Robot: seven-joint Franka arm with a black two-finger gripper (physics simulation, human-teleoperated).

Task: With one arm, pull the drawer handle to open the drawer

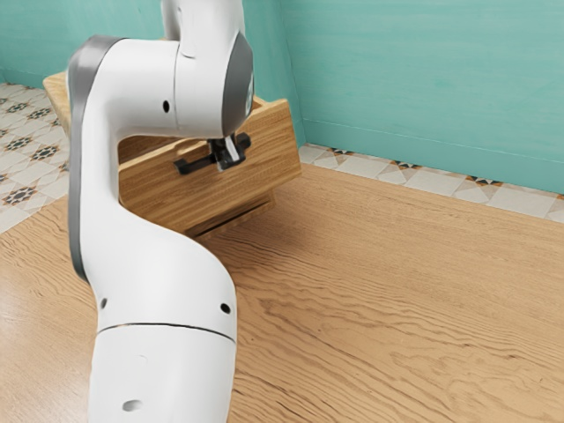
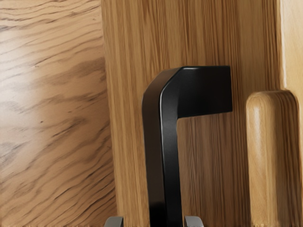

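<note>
Arm (image 1: 150, 264) reaches over the tabletop (image 1: 397, 291) to the wooden cabinet (image 1: 57, 92) at the exterior view's upper left, near the teal wall. Drawer (image 1: 189, 189) sits in the cabinet's front. It looks partly out, with a dark gap showing behind its front panel. Handle (image 1: 196, 164) is mid-panel, and the hand (image 1: 228, 153) is right on it.

Hand state: cannot tell. In the wrist view the handle bar runs straight under the hand, but whether the hand is clamped on it or just spread around it doesn't resolve.

Risks, as judged:
- Cabinet looks free-standing. If the drawer binds, the pull likely drags the whole cabinet across the tabletop instead of opening it.
- Pull off-axis from the drawer's travel: panel skews, drawer jams.
- Weak or partial hold: the smooth bar slips out of the hand mid-pull and the drawer stalls short.

Look: drawer front is flat, light oak-style wood with visible grain. Handle is a black bar with a bevelled edge and slight sheen. It bends at the end into a standoff fixed to the panel, leaving a gap behind.
</note>
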